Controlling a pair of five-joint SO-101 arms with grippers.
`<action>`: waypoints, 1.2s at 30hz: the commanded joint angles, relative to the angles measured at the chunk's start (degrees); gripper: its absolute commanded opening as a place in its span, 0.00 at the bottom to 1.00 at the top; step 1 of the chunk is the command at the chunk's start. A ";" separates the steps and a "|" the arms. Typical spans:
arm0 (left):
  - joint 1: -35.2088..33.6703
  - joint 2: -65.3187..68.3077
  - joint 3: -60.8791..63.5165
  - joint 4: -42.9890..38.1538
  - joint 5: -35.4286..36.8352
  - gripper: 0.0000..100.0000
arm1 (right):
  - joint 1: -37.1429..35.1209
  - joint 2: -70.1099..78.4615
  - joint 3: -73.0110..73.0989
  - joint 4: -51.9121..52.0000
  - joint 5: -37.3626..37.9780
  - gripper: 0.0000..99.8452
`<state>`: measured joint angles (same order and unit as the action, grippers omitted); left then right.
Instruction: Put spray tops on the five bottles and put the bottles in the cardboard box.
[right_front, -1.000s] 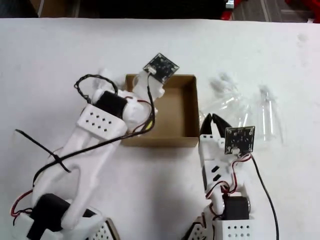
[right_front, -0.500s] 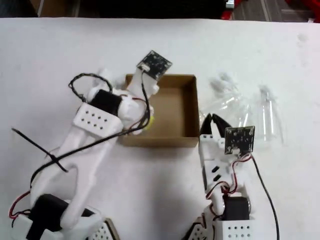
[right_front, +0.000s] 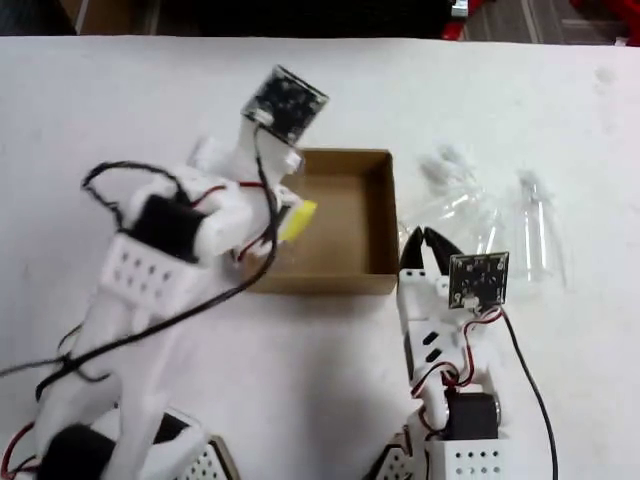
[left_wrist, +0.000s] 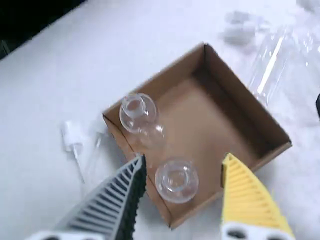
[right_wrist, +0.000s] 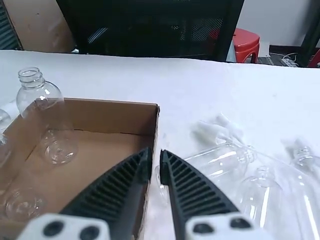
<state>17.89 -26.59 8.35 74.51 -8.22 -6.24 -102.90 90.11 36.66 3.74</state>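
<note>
The cardboard box (right_front: 345, 225) sits mid-table. Two clear bottles without tops stand upright inside it along one wall, one (left_wrist: 137, 110) farther in and one (left_wrist: 176, 180) at a corner. My left gripper (left_wrist: 183, 159) hangs open above that corner bottle, its grey and yellow fingers apart from it. My right gripper (right_wrist: 155, 167) is slightly open and empty just outside the box's right wall (right_wrist: 150, 135). Clear bottles (right_wrist: 225, 160) lie on the table to its right, with white spray tops (right_wrist: 216, 127) behind them.
Two more spray tops (left_wrist: 75, 142) lie on the table beside the box's left wall. Several loose bottles (right_front: 535, 235) crowd the table right of the box. A black chair and a red stool (right_wrist: 240, 40) stand beyond the far edge.
The left arm has risen out of the box and drawn back to the left. The right arm has kept still.
</note>
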 joint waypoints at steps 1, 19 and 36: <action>-1.45 -2.51 -4.75 -2.99 -0.62 0.24 | 0.13 -0.31 -0.35 -0.92 0.79 0.02; -7.60 32.48 -21.27 -6.77 -1.93 0.24 | 0.04 -0.31 0.62 -1.27 0.79 0.02; -7.78 38.64 -23.47 -7.12 -1.93 0.19 | 0.04 -0.31 0.70 -1.36 0.79 0.02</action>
<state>10.95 12.44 -11.78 68.09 -9.63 -6.24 -102.90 91.16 36.66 3.74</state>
